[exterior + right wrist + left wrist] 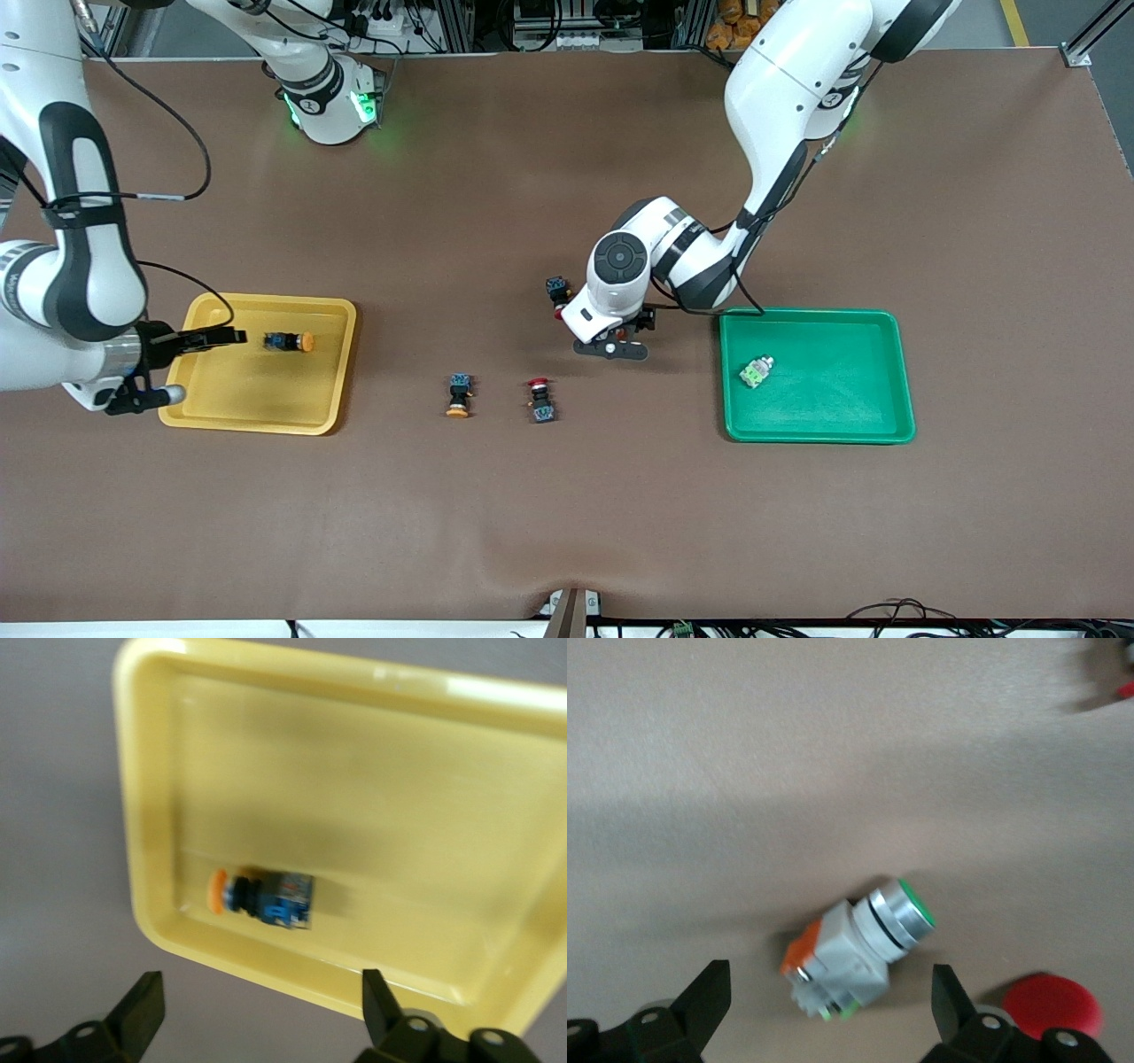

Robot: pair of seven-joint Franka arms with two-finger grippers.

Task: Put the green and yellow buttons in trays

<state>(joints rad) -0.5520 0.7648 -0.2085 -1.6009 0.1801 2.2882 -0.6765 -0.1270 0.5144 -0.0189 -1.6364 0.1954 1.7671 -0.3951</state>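
A yellow-capped button (pixel 458 396) and a red-capped button (pixel 540 400) lie on the surface nearest the camera. The right gripper (pixel 257 1014), released, hangs over the yellow tray (pixel 257 424) holding another yellow-capped button (pixel 290 341). The left gripper (pixel 831 1005), released, brackets a green button (pixel 864 955) on the surface; the green tray (pixel 819 431) holds one more (pixel 756 371).

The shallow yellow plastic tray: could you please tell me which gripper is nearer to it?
Right. The right gripper hangs open over the shallow yellow plastic tray; the left gripper, open, is mid-table, over a green-capped button.
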